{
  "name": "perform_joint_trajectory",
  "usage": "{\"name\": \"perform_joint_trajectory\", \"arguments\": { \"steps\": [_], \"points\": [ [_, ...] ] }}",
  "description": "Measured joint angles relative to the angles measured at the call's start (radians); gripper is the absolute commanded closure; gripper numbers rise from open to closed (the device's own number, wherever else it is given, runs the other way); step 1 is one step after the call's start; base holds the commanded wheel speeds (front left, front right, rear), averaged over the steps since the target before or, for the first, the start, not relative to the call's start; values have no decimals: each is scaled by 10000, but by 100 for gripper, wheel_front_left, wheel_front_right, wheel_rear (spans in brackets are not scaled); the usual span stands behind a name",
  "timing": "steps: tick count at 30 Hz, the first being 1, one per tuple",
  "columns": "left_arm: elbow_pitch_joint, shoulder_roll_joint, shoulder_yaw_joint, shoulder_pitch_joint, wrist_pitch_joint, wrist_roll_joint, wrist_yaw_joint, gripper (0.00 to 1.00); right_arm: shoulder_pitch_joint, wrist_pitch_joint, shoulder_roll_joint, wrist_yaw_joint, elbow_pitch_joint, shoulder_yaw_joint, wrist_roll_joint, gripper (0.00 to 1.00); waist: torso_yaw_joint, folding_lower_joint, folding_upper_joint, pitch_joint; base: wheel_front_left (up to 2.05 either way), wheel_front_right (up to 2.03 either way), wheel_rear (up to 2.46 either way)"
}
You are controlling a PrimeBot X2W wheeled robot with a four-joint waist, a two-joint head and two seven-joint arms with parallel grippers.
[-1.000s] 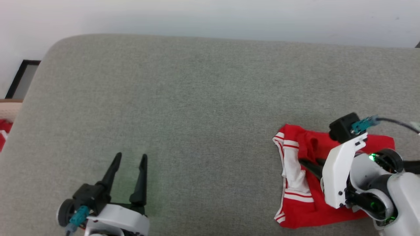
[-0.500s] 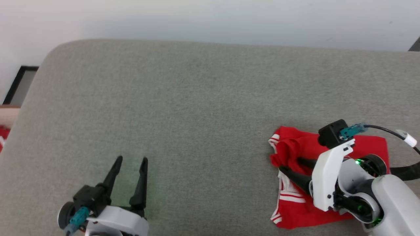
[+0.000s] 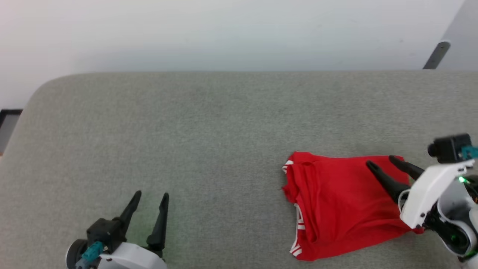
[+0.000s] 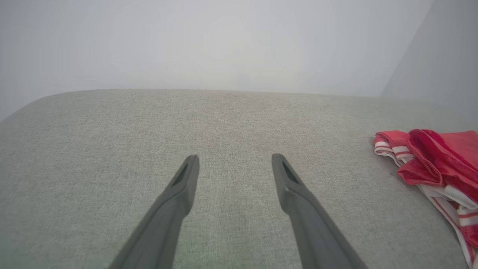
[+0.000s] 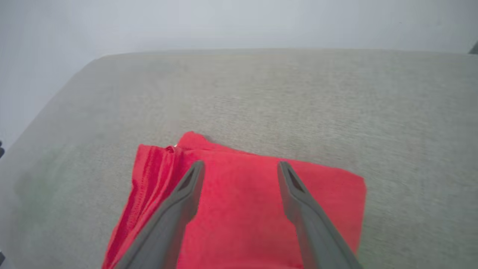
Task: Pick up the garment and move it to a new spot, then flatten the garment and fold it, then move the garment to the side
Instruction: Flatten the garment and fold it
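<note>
One grey cushion [image 3: 209, 123] carries your garment [image 3: 336, 201] on its right side, red layer folded uppermost, seemingly to hold the fold. Right gripper [image 3: 379, 160] hovers spread and empty over its right edge (a second ago it was closed among the folds, white sleeve exposed). Left gripper [image 3: 152, 193] is spread, parked well apart.

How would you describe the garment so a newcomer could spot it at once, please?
Start from the wide grey upholstered surface and look to its right side, by the open right pincer. The garment lies there folded, the one bright red thing, with white-striped trim along its left edge.
</note>
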Motion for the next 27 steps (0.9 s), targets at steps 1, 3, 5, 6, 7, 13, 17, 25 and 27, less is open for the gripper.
{"name": "perform_joint_trajectory", "arguments": {
  "steps": [1, 3, 5, 6, 7, 13, 17, 25, 27],
  "points": [
    [79, 52, -27, 0, 0, -23, 2, 0, 62, -330, -40, 0, 174, 33, -31, 0, -51, 0, 0, -53, 0, 0, 0],
    [219, 121, -56, -14, 0, -90, 0, 0, 133, -1116, -40, 0, 489, 77, -125, 0, -146, 0, 0, -166, 0, 0, 0],
    [416, 169, -29, -1, 0, -104, 0, 0, 205, -1850, 19, 2, 815, 157, -171, 0, -228, 0, 0, -312, 0, 0, 0],
    [474, 178, 6, 15, 0, -121, 0, 0, 249, -2232, 73, 2, 1007, 184, -236, 0, -271, 0, 0, -398, 0, 0, 0],
    [566, 213, 48, 104, 0, -132, 0, 0, 284, -3005, 127, 2, 1273, 284, -416, 0, -355, 0, 0, -574, 0, 0, 0],
    [566, 299, 267, 241, 0, -94, 0, 0, 519, -4567, 261, 0, 1927, 201, -901, 0, -577, 0, 0, -1008, 0, 0, 0],
    [468, 297, 474, 490, 0, -84, 0, 0, 786, -5239, 422, 0, 2094, 167, -1131, 0, -718, 0, 0, -1316, 0, 0, 0],
    [98, 380, 748, 1137, 0, -46, 0, 0, 1722, -5735, 721, 0, 1789, -290, -1371, 0, -798, 0, 0, -1774, 0, 0, 0],
    [-75, 389, 794, 1291, 0, -40, 0, 0, 2011, -5764, 759, 2, 1597, -508, -1473, 0, -737, 0, 0, -1801, 0, 0, 0]
  ]
}}
